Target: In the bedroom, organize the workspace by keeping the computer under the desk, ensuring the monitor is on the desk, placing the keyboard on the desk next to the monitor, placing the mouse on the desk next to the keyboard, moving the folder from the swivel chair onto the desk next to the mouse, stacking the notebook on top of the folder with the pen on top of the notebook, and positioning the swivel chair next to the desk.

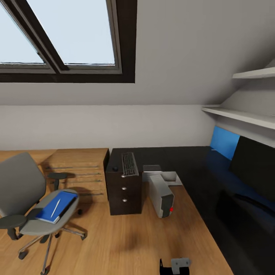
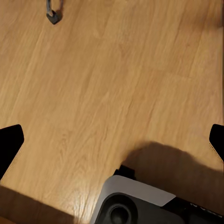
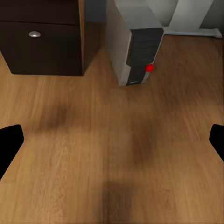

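The grey swivel chair (image 1: 23, 198) stands at the left with the blue folder (image 1: 63, 200) on its seat and the white pen (image 1: 56, 206) lying on the folder. The notebook is hidden. On a dark drawer unit (image 1: 124, 191) lie the keyboard (image 1: 129, 164) and the small mouse (image 1: 114, 168). The computer (image 1: 162, 195) (image 3: 135, 44) stands on the floor by the black desk (image 1: 198, 168). At the right, the monitor (image 1: 254, 168) stands on the desk. My left gripper (image 2: 112, 140) and right gripper (image 3: 112, 140) hang open over bare floor.
A light wooden chest of drawers (image 1: 78, 170) stands behind the chair. White shelves (image 1: 244, 114) hang above the desk's blue back panel (image 1: 224, 142). A chair caster (image 2: 53, 15) and my base (image 2: 135, 200) show in the left wrist view.
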You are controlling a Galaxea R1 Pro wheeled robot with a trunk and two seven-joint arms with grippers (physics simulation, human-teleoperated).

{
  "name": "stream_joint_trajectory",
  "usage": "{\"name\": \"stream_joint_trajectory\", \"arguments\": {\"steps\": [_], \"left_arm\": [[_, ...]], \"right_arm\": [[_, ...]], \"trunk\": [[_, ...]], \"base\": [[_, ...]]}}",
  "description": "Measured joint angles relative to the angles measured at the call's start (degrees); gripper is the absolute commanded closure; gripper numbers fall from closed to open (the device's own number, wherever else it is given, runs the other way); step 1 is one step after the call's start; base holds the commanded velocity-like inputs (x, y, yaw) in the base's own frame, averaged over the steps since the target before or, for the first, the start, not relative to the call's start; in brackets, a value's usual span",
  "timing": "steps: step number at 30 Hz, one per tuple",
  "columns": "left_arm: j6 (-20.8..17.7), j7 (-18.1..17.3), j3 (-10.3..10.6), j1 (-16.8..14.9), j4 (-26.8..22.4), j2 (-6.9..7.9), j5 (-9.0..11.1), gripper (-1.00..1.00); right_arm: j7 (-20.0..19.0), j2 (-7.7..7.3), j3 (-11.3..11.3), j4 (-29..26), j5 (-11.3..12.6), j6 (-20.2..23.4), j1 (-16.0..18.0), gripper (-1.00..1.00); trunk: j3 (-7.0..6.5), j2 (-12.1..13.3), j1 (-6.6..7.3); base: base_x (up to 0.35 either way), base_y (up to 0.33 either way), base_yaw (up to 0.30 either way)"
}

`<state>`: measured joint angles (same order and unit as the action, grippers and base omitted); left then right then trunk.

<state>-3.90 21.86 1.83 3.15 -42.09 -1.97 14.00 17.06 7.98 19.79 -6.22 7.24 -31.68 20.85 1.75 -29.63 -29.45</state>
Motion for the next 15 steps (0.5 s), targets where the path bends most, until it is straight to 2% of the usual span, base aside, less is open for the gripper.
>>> {"name": "stream_joint_trajectory", "arguments": {"steps": [6,15], "left_arm": [[0.00,0.00,0.00,0.01,-0.01,0.00,0.01,-1.00],[0.04,0.00,0.10,0.01,-0.05,0.00,-0.02,-1.00]], "right_arm": [[0.00,-0.09,-0.04,0.07,-0.07,0.00,0.01,-1.00],[-0.01,-0.12,-0.03,0.06,-0.05,0.00,0.00,-1.00]], "trunk": [[0.00,0.00,0.00],[0.00,0.00,0.00]], "base": [[0.314,0.138,-0.088],[0.315,0.142,-0.011]]}}
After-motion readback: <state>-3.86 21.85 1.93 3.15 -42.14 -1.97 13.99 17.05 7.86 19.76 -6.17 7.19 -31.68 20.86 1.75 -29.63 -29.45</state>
